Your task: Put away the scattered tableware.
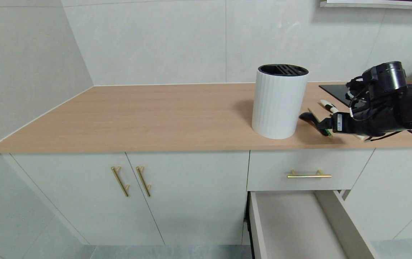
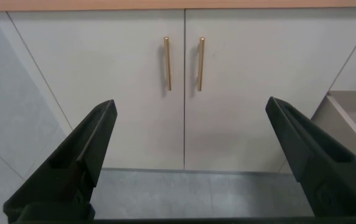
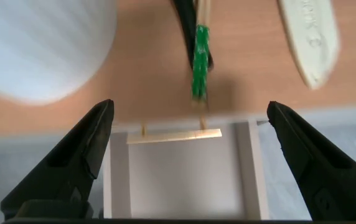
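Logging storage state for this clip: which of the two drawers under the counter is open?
The lower drawer, pulled out with its inside showing; the upper drawer above it, with the gold handle, is shut.

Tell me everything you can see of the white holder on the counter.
The white holder is a tall cylinder with fine vertical ribs, plastic or ceramic by its look. A black slotted insert fills its top, with nothing standing in it. It stands upright on the wooden countertop near the front edge. A dark utensil lies close by its base on the robot's right; contact is unclear.
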